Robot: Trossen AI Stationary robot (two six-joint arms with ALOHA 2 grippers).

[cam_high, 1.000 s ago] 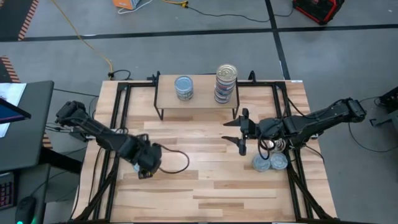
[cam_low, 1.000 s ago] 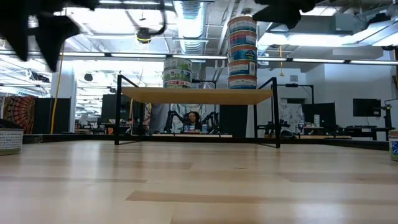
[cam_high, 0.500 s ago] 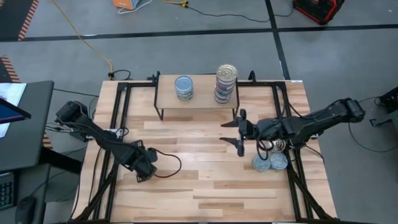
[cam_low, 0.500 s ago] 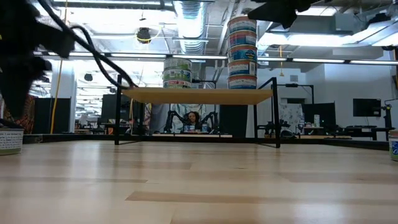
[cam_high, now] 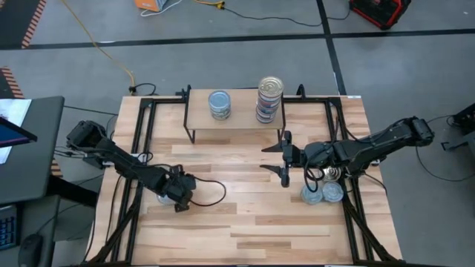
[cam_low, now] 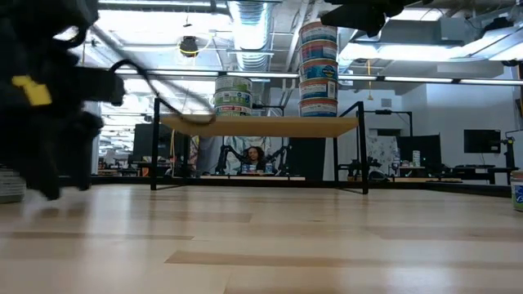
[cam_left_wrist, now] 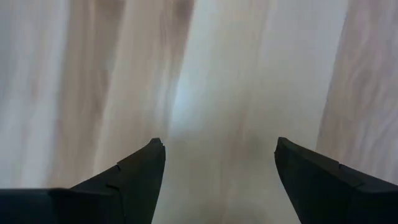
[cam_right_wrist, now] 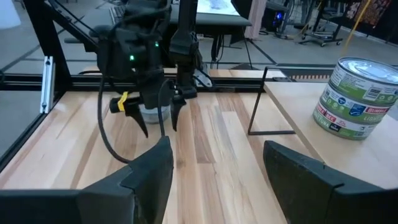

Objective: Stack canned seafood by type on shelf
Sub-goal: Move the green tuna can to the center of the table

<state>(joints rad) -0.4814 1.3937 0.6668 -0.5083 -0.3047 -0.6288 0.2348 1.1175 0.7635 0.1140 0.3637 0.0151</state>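
Left wrist view alone shows the left end effector (cam_left_wrist: 214, 168) spread wide, holding nothing, over bare table (cam_left_wrist: 211, 74).

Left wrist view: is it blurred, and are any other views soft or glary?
Left wrist view: the tabletop is smeared, while the fingers stay crisp. Low view: the left arm is a dark blur and the ceiling lights glare. High view: even light, with sharp tins on the shelf.

I work in a robotics lab: grey floor (cam_high: 223, 67) with taped lines and loose cables (cam_high: 111, 52), exposed ceiling ducts (cam_low: 249, 15), strip lights, monitors (cam_low: 480, 140) and other equipment benches behind my table (cam_high: 245, 215).
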